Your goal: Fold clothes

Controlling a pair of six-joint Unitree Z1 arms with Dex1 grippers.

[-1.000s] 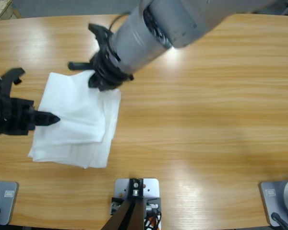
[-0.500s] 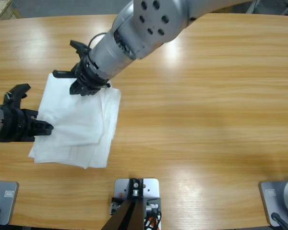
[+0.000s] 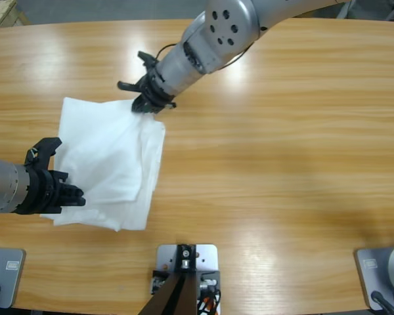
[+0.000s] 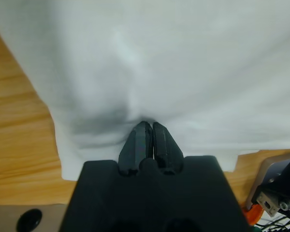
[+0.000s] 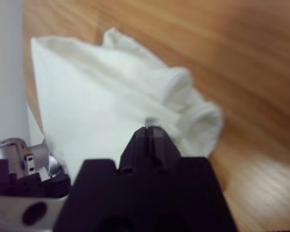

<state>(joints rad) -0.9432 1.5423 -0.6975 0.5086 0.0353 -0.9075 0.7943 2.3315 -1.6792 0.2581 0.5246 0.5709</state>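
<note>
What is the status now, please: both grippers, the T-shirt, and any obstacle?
Left gripper shut on T-shirt, lower left edge. Right gripper shut on its upper right corner. T-shirt folded, on table. No obstacle seen.

Overhead plus two close wrist views

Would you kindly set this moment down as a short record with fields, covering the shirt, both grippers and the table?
garment: white T-shirt, folded into layers, lying on the left part of the table
left gripper: left gripper at the shirt's lower left edge, jaws shut on the cloth
right gripper: right gripper at the shirt's upper right corner, jaws shut, the cloth bunched up at them
lettering: none visible on the shirt
surface: wooden table
</note>
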